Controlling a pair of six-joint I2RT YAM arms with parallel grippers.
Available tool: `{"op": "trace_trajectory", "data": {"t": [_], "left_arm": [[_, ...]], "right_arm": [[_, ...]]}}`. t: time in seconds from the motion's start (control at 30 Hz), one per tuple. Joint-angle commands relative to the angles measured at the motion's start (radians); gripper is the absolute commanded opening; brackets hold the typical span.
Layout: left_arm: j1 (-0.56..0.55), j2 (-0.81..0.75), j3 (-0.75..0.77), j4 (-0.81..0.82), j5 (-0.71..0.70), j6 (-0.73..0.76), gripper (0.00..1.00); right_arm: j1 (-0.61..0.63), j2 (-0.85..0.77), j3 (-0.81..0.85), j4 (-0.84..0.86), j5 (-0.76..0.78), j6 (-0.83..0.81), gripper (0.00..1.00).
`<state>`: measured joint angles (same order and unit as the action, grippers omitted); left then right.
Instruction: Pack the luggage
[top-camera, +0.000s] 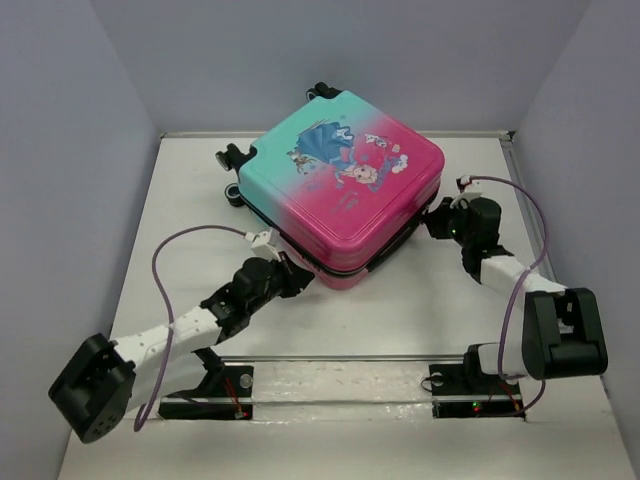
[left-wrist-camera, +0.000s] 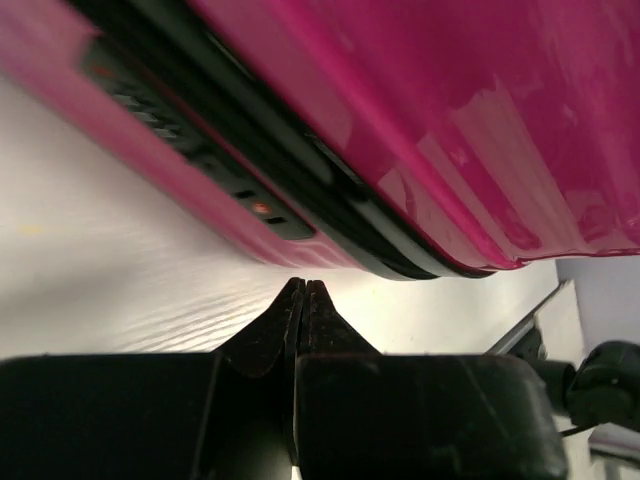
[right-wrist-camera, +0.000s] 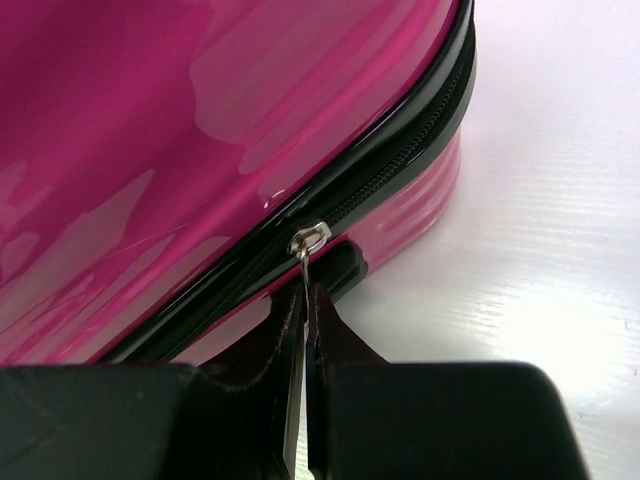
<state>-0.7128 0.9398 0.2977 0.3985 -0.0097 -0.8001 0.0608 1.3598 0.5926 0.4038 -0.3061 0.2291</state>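
Observation:
The luggage (top-camera: 345, 185) is a pink-to-teal hard-shell suitcase with a cartoon princess print. It lies flat and closed in the middle of the table, wheels toward the back. My right gripper (top-camera: 440, 222) is at its right side, shut on the metal zipper pull (right-wrist-camera: 308, 262), which hangs from the slider (right-wrist-camera: 310, 238) on the black zipper track (right-wrist-camera: 400, 165). My left gripper (top-camera: 297, 272) is shut and empty, its tips (left-wrist-camera: 303, 287) just short of the near-left pink edge (left-wrist-camera: 250, 225) of the suitcase.
Grey walls (top-camera: 80, 150) enclose the white table (top-camera: 180, 200) on three sides. A metal rail (top-camera: 340, 358) runs across the near edge by both arm bases. The suitcase wheels (top-camera: 232, 160) stick out at the back left.

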Motion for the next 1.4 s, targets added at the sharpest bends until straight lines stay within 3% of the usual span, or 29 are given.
{"op": "trace_trajectory", "data": {"t": [0.0, 0.13, 0.33, 0.57, 0.73, 0.77, 0.8, 0.87, 1.0, 1.1, 1.2, 1.27, 1.33, 1.37], "left_arm": [[-0.080, 0.146, 0.089, 0.233, -0.091, 0.065, 0.06], [-0.088, 0.321, 0.181, 0.295, -0.104, 0.090, 0.06], [-0.091, 0.434, 0.297, 0.336, -0.093, 0.111, 0.06], [-0.093, 0.520, 0.423, 0.344, -0.085, 0.137, 0.06], [-0.097, 0.629, 0.535, 0.336, -0.043, 0.144, 0.06], [-0.097, 0.648, 0.556, 0.333, -0.032, 0.144, 0.06], [-0.100, 0.662, 0.596, 0.327, -0.015, 0.148, 0.06], [-0.102, 0.688, 0.641, 0.295, -0.001, 0.165, 0.06], [-0.102, 0.636, 0.627, 0.223, -0.073, 0.199, 0.06], [-0.067, 0.522, 0.571, 0.119, -0.108, 0.214, 0.16], [0.025, 0.360, 0.488, -0.004, -0.092, 0.176, 0.31], [0.140, 0.214, 0.424, -0.067, -0.024, 0.133, 0.63], [0.226, 0.115, 0.414, -0.121, 0.010, 0.118, 0.80], [0.274, 0.100, 0.422, -0.142, 0.055, 0.119, 0.84]], "right_arm": [[0.056, -0.097, -0.014, -0.008, -0.013, 0.036, 0.07], [0.111, -0.155, -0.037, -0.097, 0.036, 0.036, 0.07], [0.200, -0.228, -0.079, -0.218, 0.055, 0.085, 0.07], [0.531, -0.346, -0.181, -0.267, 0.087, 0.203, 0.07], [0.910, -0.390, -0.160, -0.292, 0.246, 0.332, 0.07], [0.910, -0.377, -0.160, -0.296, 0.289, 0.343, 0.07], [1.030, -0.355, -0.119, -0.299, 0.391, 0.358, 0.07], [1.155, -0.263, -0.038, -0.301, 0.544, 0.365, 0.07], [1.166, -0.140, 0.013, -0.266, 0.715, 0.404, 0.07], [1.143, -0.122, 0.027, -0.257, 0.847, 0.411, 0.07], [1.134, -0.102, 0.042, -0.257, 0.858, 0.412, 0.07], [1.134, -0.074, 0.056, -0.246, 0.846, 0.415, 0.07], [1.134, -0.053, 0.070, -0.232, 0.842, 0.412, 0.07], [1.134, -0.044, 0.073, -0.227, 0.838, 0.411, 0.07]]}}
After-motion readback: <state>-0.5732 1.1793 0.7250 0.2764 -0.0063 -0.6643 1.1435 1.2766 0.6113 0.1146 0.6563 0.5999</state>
